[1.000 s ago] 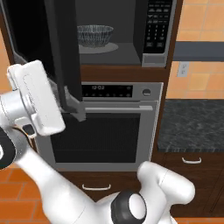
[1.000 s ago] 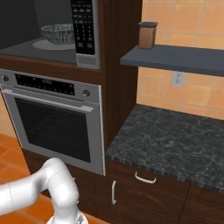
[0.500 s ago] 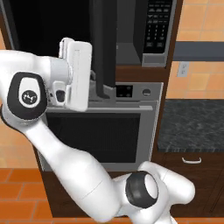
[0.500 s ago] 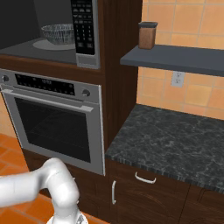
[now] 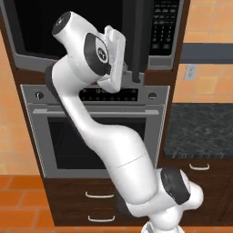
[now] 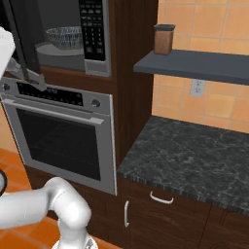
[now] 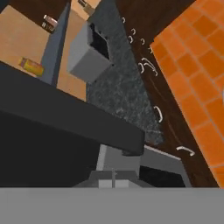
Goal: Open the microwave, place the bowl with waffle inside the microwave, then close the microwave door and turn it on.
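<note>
Bowl (image 6: 64,36) sits inside the microwave (image 6: 73,39); microwave door (image 5: 139,38) is partly swung, hand beside it. Gripper (image 5: 129,73) closed, empty. Risk: hand slips off the door edge mid-push, leaving it ajar.

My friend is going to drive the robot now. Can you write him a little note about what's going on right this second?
Gripper: shut, holding nothing, pressed by the edge of the microwave door.
Things: bowl sits on the turntable inside the microwave; the waffle can't be made out.
Done: microwave opened, bowl placed inside.
Left: the door is partly swung and not latched; push it fully closed, then press the keypad to start it.
</note>
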Available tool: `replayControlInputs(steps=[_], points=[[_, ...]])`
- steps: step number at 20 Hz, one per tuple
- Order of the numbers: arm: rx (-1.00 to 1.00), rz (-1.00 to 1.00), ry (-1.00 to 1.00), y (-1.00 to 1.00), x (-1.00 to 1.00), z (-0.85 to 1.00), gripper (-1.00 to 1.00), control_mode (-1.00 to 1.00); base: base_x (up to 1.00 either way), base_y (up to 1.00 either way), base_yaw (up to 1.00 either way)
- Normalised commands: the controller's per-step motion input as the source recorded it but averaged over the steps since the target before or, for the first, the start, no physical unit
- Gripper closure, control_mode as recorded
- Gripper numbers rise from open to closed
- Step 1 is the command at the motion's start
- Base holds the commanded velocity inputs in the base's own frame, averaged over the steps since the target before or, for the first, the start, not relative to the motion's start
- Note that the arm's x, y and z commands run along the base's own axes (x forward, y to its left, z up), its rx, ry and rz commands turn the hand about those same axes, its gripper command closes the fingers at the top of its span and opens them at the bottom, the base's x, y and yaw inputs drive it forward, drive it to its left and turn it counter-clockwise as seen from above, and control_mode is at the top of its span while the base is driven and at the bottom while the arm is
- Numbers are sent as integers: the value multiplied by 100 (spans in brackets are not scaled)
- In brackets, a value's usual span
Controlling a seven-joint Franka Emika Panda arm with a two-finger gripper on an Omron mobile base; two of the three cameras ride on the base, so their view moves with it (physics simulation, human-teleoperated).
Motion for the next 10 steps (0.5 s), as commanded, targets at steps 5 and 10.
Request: replayControlInputs(steps=[5, 10], points=[[0, 39, 39, -57, 100, -18, 100, -100, 0, 0, 0], [8, 32, 32, -60, 100, 0, 100, -100, 0, 0, 0]])
